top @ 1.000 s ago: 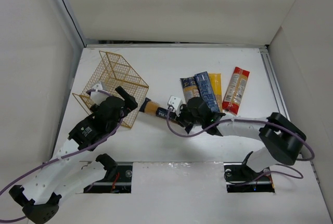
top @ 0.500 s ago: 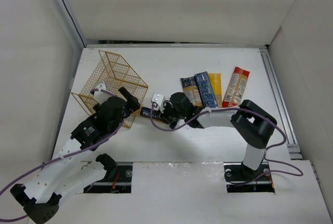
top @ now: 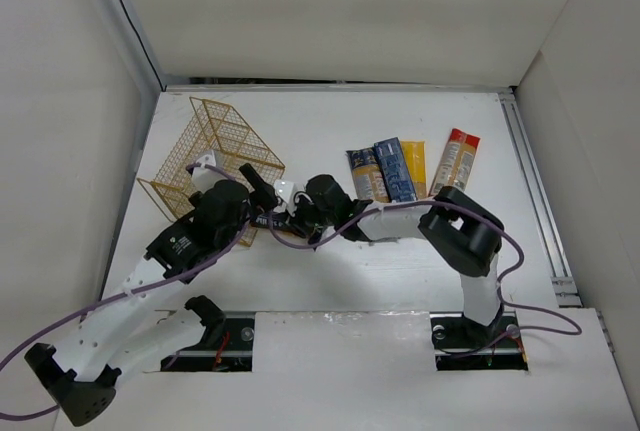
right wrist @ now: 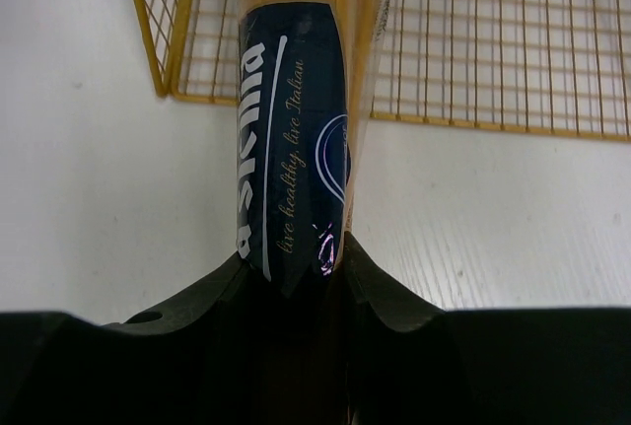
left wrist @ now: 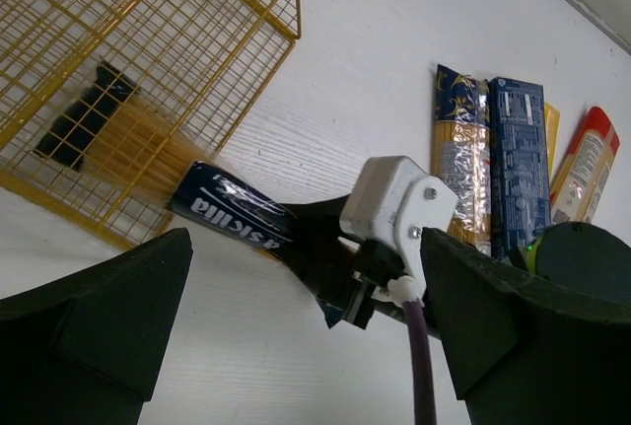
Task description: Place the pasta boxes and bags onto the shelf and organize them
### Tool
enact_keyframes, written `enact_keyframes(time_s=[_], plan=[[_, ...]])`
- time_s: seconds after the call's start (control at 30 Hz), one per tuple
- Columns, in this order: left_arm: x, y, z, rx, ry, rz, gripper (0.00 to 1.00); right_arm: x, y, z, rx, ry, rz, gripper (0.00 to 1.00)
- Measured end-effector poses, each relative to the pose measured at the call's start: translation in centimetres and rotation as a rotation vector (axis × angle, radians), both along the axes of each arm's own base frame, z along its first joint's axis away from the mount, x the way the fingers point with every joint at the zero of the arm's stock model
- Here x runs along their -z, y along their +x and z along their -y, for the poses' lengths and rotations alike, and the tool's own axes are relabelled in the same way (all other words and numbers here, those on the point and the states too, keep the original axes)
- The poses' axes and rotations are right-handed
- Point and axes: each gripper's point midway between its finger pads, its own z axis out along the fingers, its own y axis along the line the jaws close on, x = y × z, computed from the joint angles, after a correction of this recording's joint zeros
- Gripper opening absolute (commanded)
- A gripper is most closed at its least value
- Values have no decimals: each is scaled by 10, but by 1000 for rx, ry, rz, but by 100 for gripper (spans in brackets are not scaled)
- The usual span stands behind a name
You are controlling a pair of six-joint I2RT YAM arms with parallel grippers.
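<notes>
**Right wrist view.** My right gripper [right wrist: 291, 282] is closed on the near end of a long pasta pack [right wrist: 291, 139]. My fingers [right wrist: 389, 302] pinch its dark label from both sides. The pack runs straight away from me, low over the table [right wrist: 89, 169], and its yellow far part crosses the edge wire of the rack [right wrist: 493, 50]. I cannot tell whether it rests on the rack's floor.

**Left wrist view.** My left gripper [left wrist: 306, 346] is spread wide and holds nothing. It hangs high above the held pack, not touching it. Through the mesh I see the pack's yellow length and a second dark band inside the rack. Only the labelled end, with my right gripper on it, is outside. Beyond lie a yellow pack [left wrist: 461, 149], a blue box [left wrist: 518, 149], a plain yellow bag [left wrist: 550, 124] and a red-and-clear bag [left wrist: 589, 159], side by side.

**Top view.** The rack sits toward the far left corner of the table, turned diagonally to the edges. Both my wrists meet at its near right side. The four loose packs lie in a row toward the far edge, right of centre, well apart from the rack.

**Assessment.** One item of five is partly in the rack and not yet released. Four are left on the table. I judge the task to be at an early stage.
</notes>
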Motion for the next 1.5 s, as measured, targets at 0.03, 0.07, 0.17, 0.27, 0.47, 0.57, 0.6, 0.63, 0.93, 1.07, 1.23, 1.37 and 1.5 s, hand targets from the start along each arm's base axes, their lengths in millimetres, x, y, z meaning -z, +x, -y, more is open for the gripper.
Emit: enact_keyframes(time_s=[0.03, 0.07, 0.17, 0.27, 0.47, 0.57, 0.6, 0.63, 0.93, 1.07, 1.23, 1.37, 1.5], plan=[[0, 0, 1, 5, -1, 2, 100, -1, 1, -5, -6, 7, 0, 0], [-1, 1, 2, 9, -3, 4, 100, -2, 2, -11, -15, 13, 0, 0], [-1, 2, 4, 15, -5, 5, 100, 0, 8, -25, -27, 25, 1, 7], [-1, 2, 4, 15, -5, 4, 100, 6, 12, -36, -27, 29, -9, 13], [-2, 3, 5, 15, -9, 10, 100, 0, 15, -58, -12, 60, -19, 58], [-3, 3, 5, 15, -9, 10, 100, -7, 15, -69, -13, 94, -22, 76], [-3, 3, 5, 15, -10, 10, 100, -12, 15, -72, -13, 110, -15, 96], [-4, 3, 5, 15, -12, 12, 100, -16, 17, -74, -10, 126, -7, 97], [-26, 11, 24, 57, -74, 42, 100, -56, 33, 5, 236, 90, 76, 100], [-44, 23, 79, 210, -180, 55, 100, -75, 43, 82, 422, 19, 102, 100], [-48, 38, 163, 397, -276, 43, 100, -82, 43, 204, 678, -144, 103, 100], [-54, 47, 245, 501, -322, 41, 100, -90, 32, 308, 893, -256, 86, 100], [-53, 47, 313, 585, -371, 19, 100, -94, 10, 385, 1075, -327, 73, 100]])
